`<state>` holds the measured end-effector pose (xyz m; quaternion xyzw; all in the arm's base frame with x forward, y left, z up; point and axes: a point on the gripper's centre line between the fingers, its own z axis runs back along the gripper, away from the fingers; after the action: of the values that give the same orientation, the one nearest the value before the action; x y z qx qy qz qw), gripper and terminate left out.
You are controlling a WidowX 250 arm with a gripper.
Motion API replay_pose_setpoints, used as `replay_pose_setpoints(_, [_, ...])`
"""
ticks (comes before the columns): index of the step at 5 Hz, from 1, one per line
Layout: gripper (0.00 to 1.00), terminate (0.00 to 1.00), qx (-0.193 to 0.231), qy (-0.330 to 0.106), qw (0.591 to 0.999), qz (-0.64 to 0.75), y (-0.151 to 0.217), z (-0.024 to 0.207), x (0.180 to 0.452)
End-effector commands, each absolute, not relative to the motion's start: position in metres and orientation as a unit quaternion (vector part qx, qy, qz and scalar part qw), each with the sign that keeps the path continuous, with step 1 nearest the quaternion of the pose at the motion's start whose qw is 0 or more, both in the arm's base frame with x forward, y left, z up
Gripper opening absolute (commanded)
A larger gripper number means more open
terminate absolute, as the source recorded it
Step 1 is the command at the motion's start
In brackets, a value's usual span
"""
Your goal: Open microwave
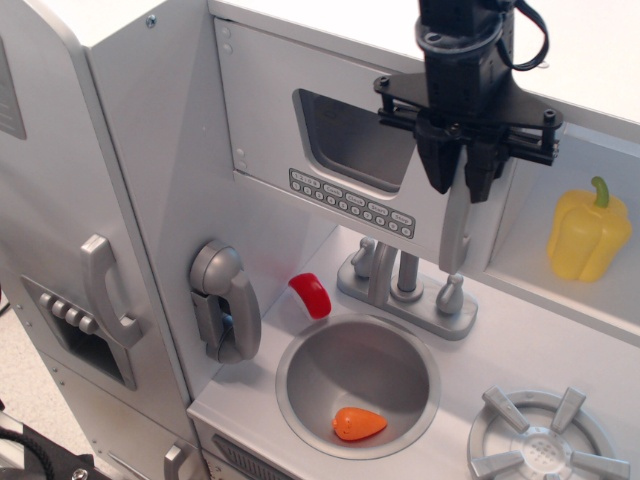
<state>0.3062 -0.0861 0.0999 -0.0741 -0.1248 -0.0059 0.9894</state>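
Note:
The microwave (pixel 265 110) is the silver-grey compartment at the upper middle, with a dark window (pixel 350 140), a row of small buttons (pixel 350 203) and a long vertical handle (pixel 455 235) at its right edge. My black gripper (pixel 459 188) comes down from above. Its two fingers are closed on the upper part of the handle, one on each side. The door stands about flush with the cabinet front.
Below are the faucet (pixel 405 282), a round sink (pixel 300 375) holding an orange piece (pixel 358 424), a red piece (pixel 311 295) and a toy phone (pixel 225 300). A yellow pepper (pixel 587 232) stands on the right shelf. A burner (pixel 545 440) is at the front right and the fridge door handle (pixel 105 290) at the left.

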Motion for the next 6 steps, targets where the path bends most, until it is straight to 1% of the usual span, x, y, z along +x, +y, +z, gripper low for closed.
replay_pose_setpoints(1, [0.0, 0.0, -0.096, -0.174, 0.98, 0.014, -0.079, 0.105, 0.294])
replay_pose_setpoints(2, [0.0, 0.0, -0.091, -0.165, 0.982, 0.015, -0.072, 0.105, 0.276])
replay_pose_setpoints(3, [0.0, 0.0, -0.072, -0.081, 0.994, 0.011, -0.064, 0.114, 0.246])
replay_pose_setpoints(4, [1.0, 0.0, -0.067, -0.035, 0.997, -0.013, -0.056, 0.124, 0.222])
replay_pose_setpoints(5, [1.0, 0.0, -0.061, 0.058, 0.996, -0.013, -0.071, 0.124, 0.213])
replay_pose_setpoints(6, [1.0, 0.0, -0.089, 0.069, 0.994, -0.012, -0.107, 0.124, 0.218])
